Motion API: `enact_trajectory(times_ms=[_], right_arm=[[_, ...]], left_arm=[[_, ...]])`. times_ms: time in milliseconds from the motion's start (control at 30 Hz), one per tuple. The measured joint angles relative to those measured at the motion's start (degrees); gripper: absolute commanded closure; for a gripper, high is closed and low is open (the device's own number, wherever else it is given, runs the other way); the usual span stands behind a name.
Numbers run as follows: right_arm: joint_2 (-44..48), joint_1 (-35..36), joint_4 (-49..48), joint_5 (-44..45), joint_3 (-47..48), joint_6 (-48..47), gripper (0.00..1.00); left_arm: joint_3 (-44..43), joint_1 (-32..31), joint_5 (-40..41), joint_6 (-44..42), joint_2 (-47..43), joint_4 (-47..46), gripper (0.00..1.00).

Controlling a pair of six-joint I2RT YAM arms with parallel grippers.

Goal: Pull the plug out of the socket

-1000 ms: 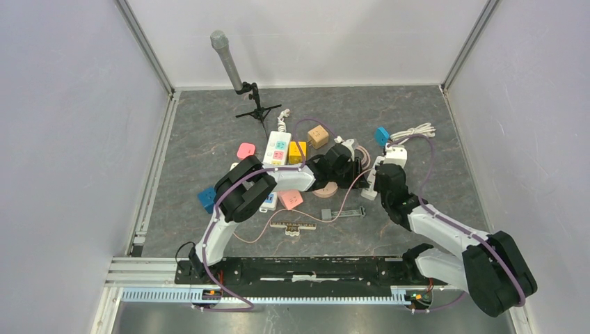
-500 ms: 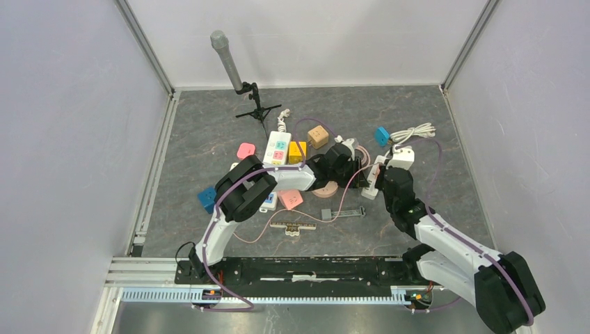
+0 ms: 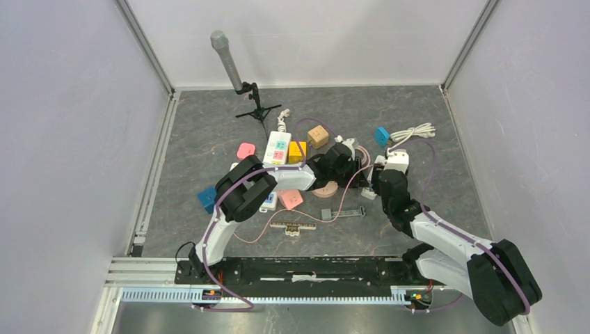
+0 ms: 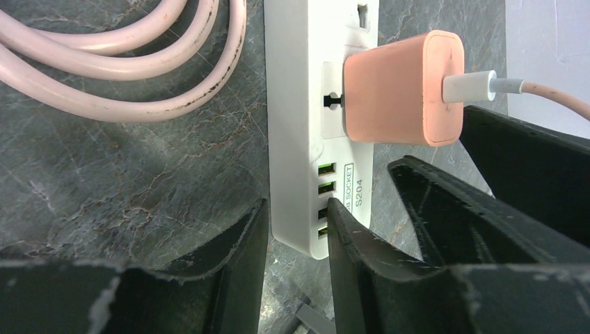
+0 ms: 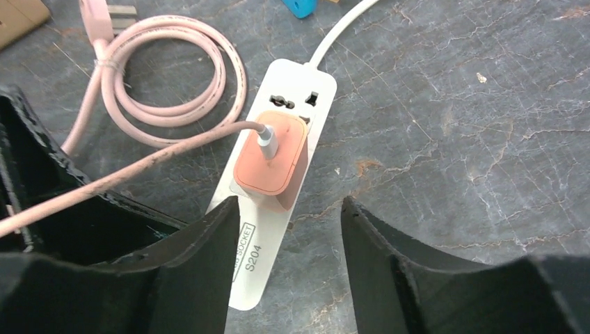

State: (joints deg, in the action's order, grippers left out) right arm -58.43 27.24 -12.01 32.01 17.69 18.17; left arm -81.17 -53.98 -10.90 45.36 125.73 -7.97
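The white socket strip (image 4: 299, 104) lies on the grey table, and the pink plug (image 4: 403, 87) sits in it with a white connector and pink cable leading off. My left gripper (image 4: 298, 209) is shut on the strip's USB end, one finger on each side. My right gripper (image 5: 289, 202) stands open just above the strip, its fingers (image 5: 209, 243) spread short of the pink plug (image 5: 271, 163) and not touching it. In the top view both grippers meet at the socket strip (image 3: 367, 193), the left gripper (image 3: 358, 165) on its left and the right gripper (image 3: 381, 174) above it.
A coil of pink cable (image 4: 125, 62) lies beside the strip. Further left are a second power strip (image 3: 276, 147), a yellow block (image 3: 297, 151), a wooden cube (image 3: 318, 135) and a microphone stand (image 3: 254, 104). A blue adaptor (image 3: 382, 134) and white cable (image 3: 414, 131) lie behind.
My right gripper has gone from shut to open and its wrist has shifted slightly over the strip. The left gripper has kept its hold and place.
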Motion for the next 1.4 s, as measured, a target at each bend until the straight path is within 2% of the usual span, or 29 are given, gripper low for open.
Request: enact_trajectory(times_ms=[133,367,433,633,900,1133,1400], right_arm=[[-2.3,0.0,-0.9,0.4,0.0,-1.1,0.35],[-6.2,-0.6,-6.4,1.2,0.0,-4.5,0.48],[-7.4,-0.6,-7.8,1.2,0.1,-5.0,0.57],[-8.2,-0.4,-9.1,0.7,0.1,-5.6,1.00],[-5.6,-0.4,-6.0,0.6,0.1,-4.8,1.00],[0.8,-0.8,-7.3,1.0,0.1,-4.6,1.00],[1.0,-0.7,-7.8,0.9,0.1,-4.7,1.00]], left_arm=[[0.0,0.0,0.0,0.0,0.0,0.0,0.58],[-0.2,0.0,-0.2,0.0,0.1,0.2,0.58],[-0.3,0.0,-0.2,0.0,0.1,0.2,0.58],[-0.5,0.0,-0.2,0.0,0.3,0.2,0.58],[-1.0,-0.1,-0.5,0.0,0.7,0.3,0.58],[-1.6,-0.1,-0.8,0.0,0.9,1.1,0.58],[-2.0,-0.1,-0.8,0.0,0.9,1.8,0.56]])
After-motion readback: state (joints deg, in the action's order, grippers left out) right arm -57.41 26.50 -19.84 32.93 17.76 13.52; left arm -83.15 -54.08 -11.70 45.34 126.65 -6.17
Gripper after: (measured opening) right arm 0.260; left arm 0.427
